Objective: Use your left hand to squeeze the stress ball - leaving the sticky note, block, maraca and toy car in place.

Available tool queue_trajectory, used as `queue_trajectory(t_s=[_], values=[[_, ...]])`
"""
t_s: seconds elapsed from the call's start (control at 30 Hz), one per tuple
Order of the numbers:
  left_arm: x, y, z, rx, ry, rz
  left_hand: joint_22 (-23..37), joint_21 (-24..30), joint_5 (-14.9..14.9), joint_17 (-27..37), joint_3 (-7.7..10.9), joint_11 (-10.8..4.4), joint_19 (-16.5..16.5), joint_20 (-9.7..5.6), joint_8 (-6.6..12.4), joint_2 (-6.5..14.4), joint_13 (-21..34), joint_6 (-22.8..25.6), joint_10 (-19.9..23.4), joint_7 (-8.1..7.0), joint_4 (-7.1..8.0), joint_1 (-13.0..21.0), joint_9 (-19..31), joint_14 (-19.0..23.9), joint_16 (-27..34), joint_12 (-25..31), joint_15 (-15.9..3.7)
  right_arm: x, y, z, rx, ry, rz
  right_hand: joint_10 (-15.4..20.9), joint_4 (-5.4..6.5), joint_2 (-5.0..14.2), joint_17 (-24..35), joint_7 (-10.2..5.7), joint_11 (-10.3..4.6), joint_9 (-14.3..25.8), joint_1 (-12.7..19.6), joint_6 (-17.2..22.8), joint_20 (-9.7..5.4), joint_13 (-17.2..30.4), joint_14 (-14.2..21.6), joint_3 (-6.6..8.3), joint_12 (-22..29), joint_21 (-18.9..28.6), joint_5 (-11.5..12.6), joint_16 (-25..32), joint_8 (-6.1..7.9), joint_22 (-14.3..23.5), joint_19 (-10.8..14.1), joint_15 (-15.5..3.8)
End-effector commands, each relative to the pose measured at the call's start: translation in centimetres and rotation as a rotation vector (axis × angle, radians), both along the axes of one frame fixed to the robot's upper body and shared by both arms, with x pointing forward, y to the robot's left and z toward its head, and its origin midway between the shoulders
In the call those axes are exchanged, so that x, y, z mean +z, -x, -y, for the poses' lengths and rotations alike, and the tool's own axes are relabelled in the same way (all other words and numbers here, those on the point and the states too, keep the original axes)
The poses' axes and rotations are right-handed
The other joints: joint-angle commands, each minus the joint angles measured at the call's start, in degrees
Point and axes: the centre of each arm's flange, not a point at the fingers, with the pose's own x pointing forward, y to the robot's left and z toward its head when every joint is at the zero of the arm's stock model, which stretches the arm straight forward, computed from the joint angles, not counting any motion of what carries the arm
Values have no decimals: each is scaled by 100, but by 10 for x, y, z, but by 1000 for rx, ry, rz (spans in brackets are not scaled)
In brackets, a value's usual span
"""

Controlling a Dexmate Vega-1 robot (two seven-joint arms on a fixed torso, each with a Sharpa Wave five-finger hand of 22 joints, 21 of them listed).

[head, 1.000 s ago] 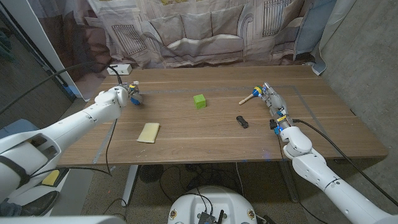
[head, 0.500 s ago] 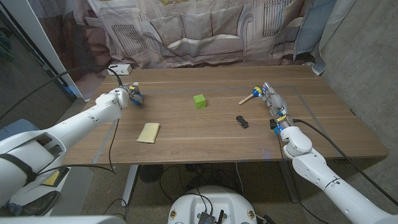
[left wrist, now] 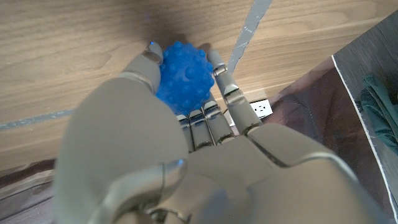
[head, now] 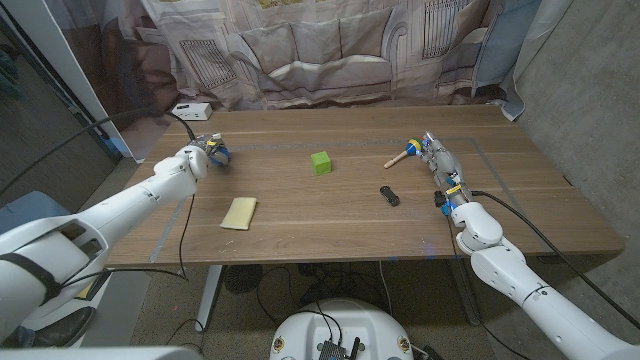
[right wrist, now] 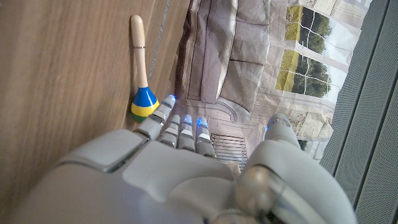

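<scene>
Green cube block (head: 320, 162) mid-table, pale yellow sticky note (head: 239, 213) nearer me on left, small black toy car (head: 389, 195) right of centre, wooden-handled maraca (head: 402, 156) just beside my right hand (head: 441, 172), whose fingers lie straight, holding nothing. White power strip (head: 191, 110) at far left edge. My left hand (head: 196, 159) grasps blue knobbly stress ball (left wrist: 184, 78), fingers (left wrist: 219, 68) wrapped around it, near table's far-left corner.
</scene>
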Motion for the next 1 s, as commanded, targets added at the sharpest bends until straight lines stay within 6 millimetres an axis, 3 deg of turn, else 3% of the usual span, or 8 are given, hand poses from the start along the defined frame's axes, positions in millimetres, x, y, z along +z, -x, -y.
queue_trajectory(t_s=[0.03,0.27,0.37,1.0], values=[[4,10,0,6,11,48,14,37,30,7,16,28,70,-8,20,51,21,66,20,12,32,78,23,97,9,45,-68,-2,3,2,-1,-5,2,55,-33,66,19,1,-23,19,6,47,41,34,30,-11,-11,-19,-6,15,-5,7,14,19],[16,22,5,7,-31,30,19,9,41,-14,3,35,-37,-20,-2,49,33,70,-29,-4,61,50,24,17,-66,14,-43,-3,3,2,1,-11,1,63,-33,69,20,0,-27,19,8,45,42,34,25,-10,-9,-19,-6,12,-7,7,16,23],[23,27,8,4,-56,25,20,6,47,-19,-3,120,-61,-20,-17,59,36,63,-67,-23,77,34,25,4,-88,-8,-45,-3,3,2,2,-6,3,66,-33,71,20,3,-19,19,8,46,43,34,25,-10,-8,-19,-6,11,-7,7,16,23],[61,47,22,15,-159,40,23,-5,57,-19,-33,97,-135,-23,-53,76,55,59,-77,-35,105,-2,26,-14,-130,-27,-42,-3,4,1,7,-9,4,66,-31,81,24,4,-27,19,7,51,44,35,28,-9,-10,-22,-5,10,-8,7,13,24]])
